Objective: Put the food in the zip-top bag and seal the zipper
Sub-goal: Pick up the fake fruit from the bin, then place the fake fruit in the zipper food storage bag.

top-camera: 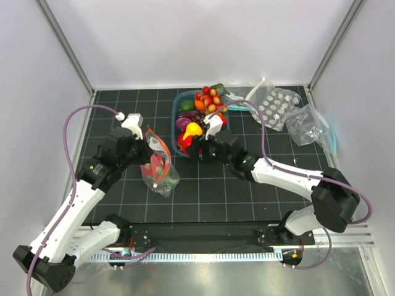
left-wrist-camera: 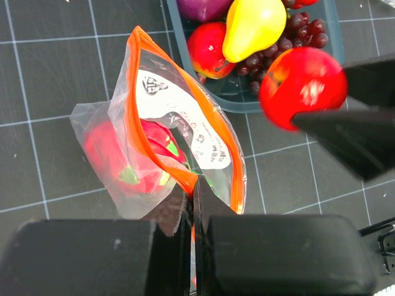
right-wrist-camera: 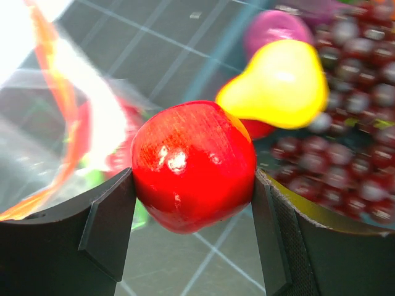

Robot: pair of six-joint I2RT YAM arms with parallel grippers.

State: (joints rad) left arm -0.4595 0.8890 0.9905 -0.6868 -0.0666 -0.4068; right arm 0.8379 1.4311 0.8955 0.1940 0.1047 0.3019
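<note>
Seen from overhead, I am working with two arms on a dark gridded mat (top-camera: 247, 203). My left gripper (left-wrist-camera: 192, 197) is pressing its jaws together on the near edge of the zip-top bag (left-wrist-camera: 179, 117), right at the zipper (left-wrist-camera: 139, 123), and is holding the mouth up and gaping. The orange-red strip is curving round the opening, unsealed. The bag is lying at about 7 o'clock from the teal bin (top-camera: 179, 98), close beside it. Inside the bag, red and pink food (left-wrist-camera: 111, 154) with green leaves is showing through the clear plastic, under the white printed label.

My right gripper (right-wrist-camera: 192, 185) is clamping a red toy apple (right-wrist-camera: 194, 163). One finger (right-wrist-camera: 108, 222) is pressing at the apple's 9 o'clock side and the other at its 3 o'clock side. In the left wrist view the apple is overlapping the bin's near rim, at 3 o'clock from the bag's mouth, apart from it.

In the bin, a yellow pear (top-camera: 193, 129) is lying on dark purple grapes (top-camera: 196, 115), with a purple piece (top-camera: 182, 122) at the pear's 10 o'clock and small red tomatoes (top-camera: 208, 95) at 12 o'clock.

At 3 o'clock from the bin, a clear pouch of white discs (top-camera: 271, 106) is lying on the mat. Another clear pouch (top-camera: 311, 126), teal-edged, is lying further out at 3 o'clock.
</note>
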